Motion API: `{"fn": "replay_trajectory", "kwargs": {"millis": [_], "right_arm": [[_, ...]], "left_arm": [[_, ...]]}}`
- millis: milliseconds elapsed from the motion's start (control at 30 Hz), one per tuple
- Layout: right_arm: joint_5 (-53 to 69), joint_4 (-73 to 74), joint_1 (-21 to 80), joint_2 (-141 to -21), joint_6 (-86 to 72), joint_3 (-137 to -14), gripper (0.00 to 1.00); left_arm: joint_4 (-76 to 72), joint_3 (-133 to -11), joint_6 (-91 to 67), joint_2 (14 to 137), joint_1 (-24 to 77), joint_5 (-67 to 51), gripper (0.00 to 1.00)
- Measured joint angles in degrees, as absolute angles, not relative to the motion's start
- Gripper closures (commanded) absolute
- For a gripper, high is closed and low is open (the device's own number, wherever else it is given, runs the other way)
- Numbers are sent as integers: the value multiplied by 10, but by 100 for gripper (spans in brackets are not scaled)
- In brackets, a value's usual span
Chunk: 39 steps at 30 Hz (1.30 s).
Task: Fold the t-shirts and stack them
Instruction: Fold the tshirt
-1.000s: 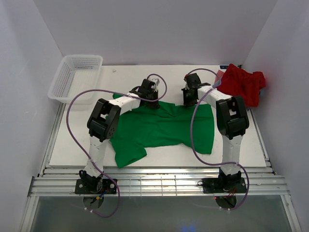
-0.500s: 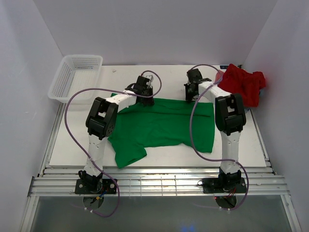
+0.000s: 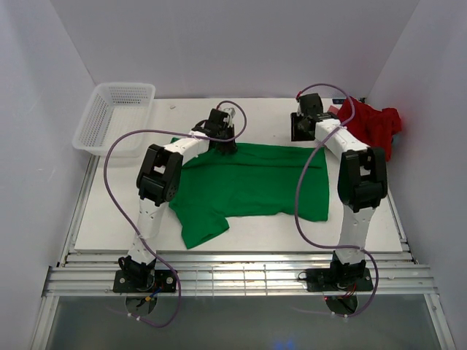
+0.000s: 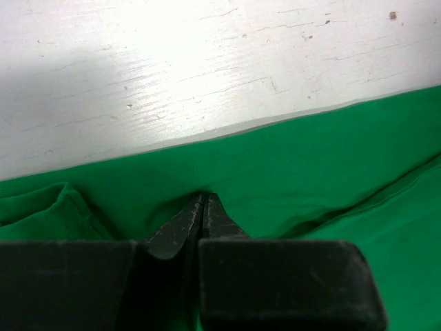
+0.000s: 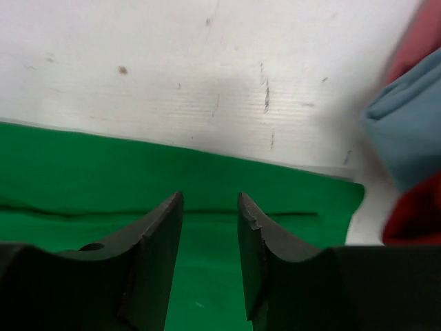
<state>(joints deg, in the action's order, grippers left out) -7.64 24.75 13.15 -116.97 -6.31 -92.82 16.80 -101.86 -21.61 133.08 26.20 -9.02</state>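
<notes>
The green t-shirt [image 3: 248, 186] lay spread across the middle of the white table [image 3: 255, 232], mostly flat. Its far edge ran roughly straight between the two arms, and one sleeve trailed toward the near left. A shallow crease ran along the cloth just inside that far edge.

The left fingers [image 4: 180, 231] were pressed together at the far-left part of the shirt, pinching a small peak of green cloth close to its far edge. The cloth puckered around the tips.

The right fingers [image 5: 155, 241] stood spread apart over the far-right corner of the same shirt. Nothing was between them, and green cloth and bare table showed through the gap. The tips were raised clear of the cloth.

A red t-shirt [image 3: 371, 125] lay crumpled at the far-right corner of the table, apart from the green one. In the right wrist view, a fold of blue-grey cloth [image 5: 406, 131] lay against the red.

A white mesh basket [image 3: 113, 117] sat at the far-left corner, well apart from the shirts.
</notes>
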Motion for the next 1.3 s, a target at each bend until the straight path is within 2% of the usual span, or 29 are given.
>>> {"fn": "replay_trajectory", "kwargs": {"millis": [167, 300, 400, 433, 467, 567, 833, 1300], "right_arm": [[-70, 244, 131, -1087, -40, -928, 55], [3, 238, 131, -1074, -41, -916, 55], [88, 233, 131, -1090, -56, -900, 54], [110, 230, 131, -1098, -61, -898, 54], [134, 222, 133, -1108, -69, -896, 54], [193, 199, 139, -1139, -89, -893, 54], [289, 158, 170, -1224, -123, -935, 54], [308, 157, 224, -1273, -128, -981, 54]], "left_arm": [[170, -1030, -215, 1338, 262, -96, 87], [174, -1032, -215, 1338, 262, -92, 85], [175, -1032, -214, 1335, 262, -79, 72], [176, -1032, -213, 1332, 263, -65, 57], [176, -1032, -208, 1328, 263, -54, 51], [176, -1031, -201, 1309, 261, -7, 40], [191, -1035, -179, 1281, 224, 28, 41], [237, -1036, -154, 1301, 205, -11, 43]]}}
